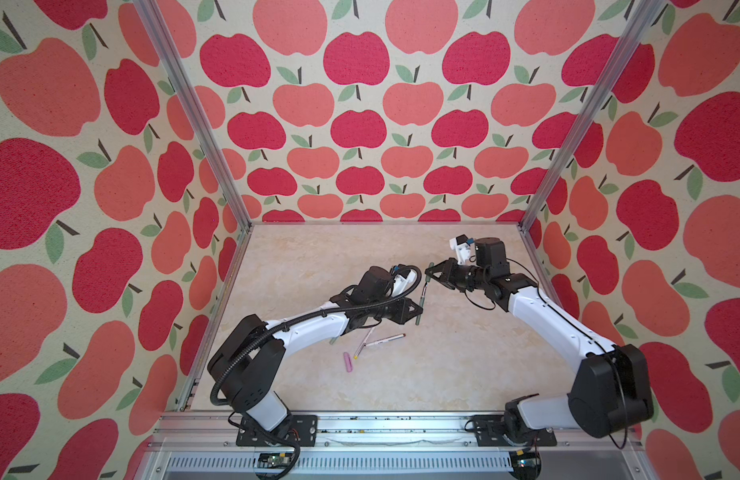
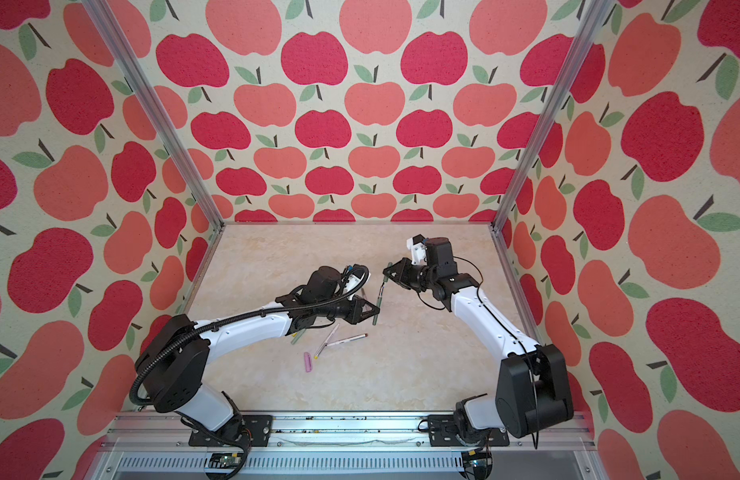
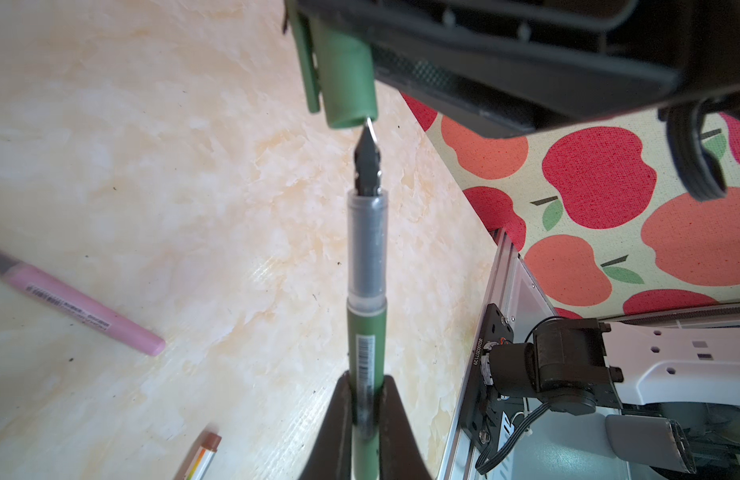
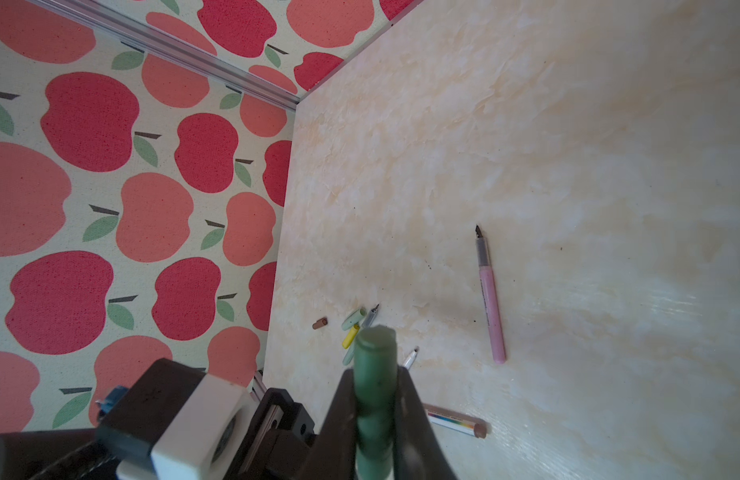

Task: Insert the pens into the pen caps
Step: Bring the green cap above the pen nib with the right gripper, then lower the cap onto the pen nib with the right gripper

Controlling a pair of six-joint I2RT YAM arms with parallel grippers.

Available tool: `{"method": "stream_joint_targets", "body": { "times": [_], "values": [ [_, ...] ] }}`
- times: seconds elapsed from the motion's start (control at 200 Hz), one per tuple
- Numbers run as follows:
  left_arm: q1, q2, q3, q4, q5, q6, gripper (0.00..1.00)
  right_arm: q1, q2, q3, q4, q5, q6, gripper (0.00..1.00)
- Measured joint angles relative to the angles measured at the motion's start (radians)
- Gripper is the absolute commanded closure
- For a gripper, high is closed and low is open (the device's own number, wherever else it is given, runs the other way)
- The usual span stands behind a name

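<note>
Toward the left edge of the marbled tabletop (image 1: 443, 374), partly under my left forearm, the spares lie where they won't foul the join. The white printed pens (image 1: 382, 338) are close together, with the pink pen (image 4: 490, 307) near them. The right wrist view also shows the brown cap (image 4: 319, 323), light green cap (image 4: 355, 319) and yellow cap (image 4: 350, 336) bunched near that edge.

Next comes my left gripper (image 1: 418, 311), above the middle of the tabletop, fingers clamped on the rear of the dark green pen (image 3: 366, 332). I read that grip as deliberate: it leaves the clear section and the nib sticking out free.

The pen points at the dark green cap (image 3: 347, 75). Its nib tip is right at the cap's mouth, nearer the rim than the centre, so I judge a small sideways nudge is wanted before pushing.

Furthest right, my right gripper (image 1: 431, 277) has its fingers pinched on the cap's closed half, so the open end faces the pen. Both pieces are held off the surface, which lets either arm trim the line-up.
</note>
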Motion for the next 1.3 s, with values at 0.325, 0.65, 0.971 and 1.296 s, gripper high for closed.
{"method": "stream_joint_targets", "body": {
  "times": [0.325, 0.65, 0.971, 1.296],
  "values": [
    [0.0, 0.0, 0.0, 0.0, -0.009, 0.0, 1.0, -0.004, -0.013, 0.0, 0.0, -0.004, 0.0, 0.94],
    [0.0, 0.0, 0.0, 0.0, -0.019, 0.0, 1.0, 0.011, -0.013, -0.01, 0.009, -0.015, 0.0, 0.95],
    [0.0, 0.0, 0.0, 0.0, -0.019, 0.0, 1.0, 0.014, -0.012, -0.01, 0.009, -0.002, 0.0, 0.94],
    [0.0, 0.0, -0.001, 0.0, -0.019, 0.0, 1.0, 0.002, -0.009, -0.009, 0.027, 0.019, 0.022, 0.94]
  ]
}}
